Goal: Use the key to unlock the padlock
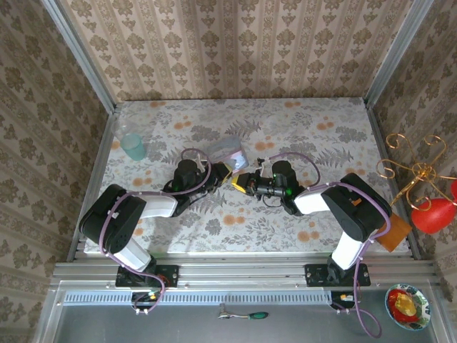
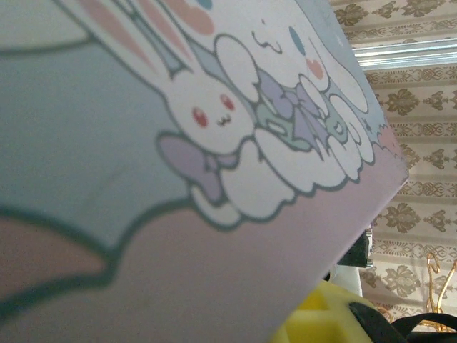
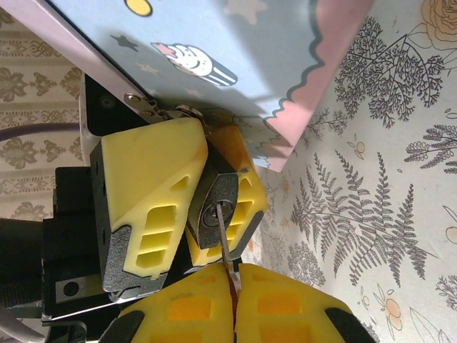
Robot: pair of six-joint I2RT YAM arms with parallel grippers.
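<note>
Right wrist view: open tabletop (image 3: 400, 214) at right, beyond the bag (image 3: 235, 43)'s pink edge; left end effector (image 3: 203, 189) clamps the padlock (image 3: 214, 212), right end effector (image 3: 234, 289) pinches the key (image 3: 223, 239).

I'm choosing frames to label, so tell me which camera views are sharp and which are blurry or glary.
Top external: evenly lit and sharp, though detail at the centre is tiny. Left wrist: the printed bag is very close to the lens and soft. Right wrist: padlock and key are crisp, with a bright patch on the bag.
</note>
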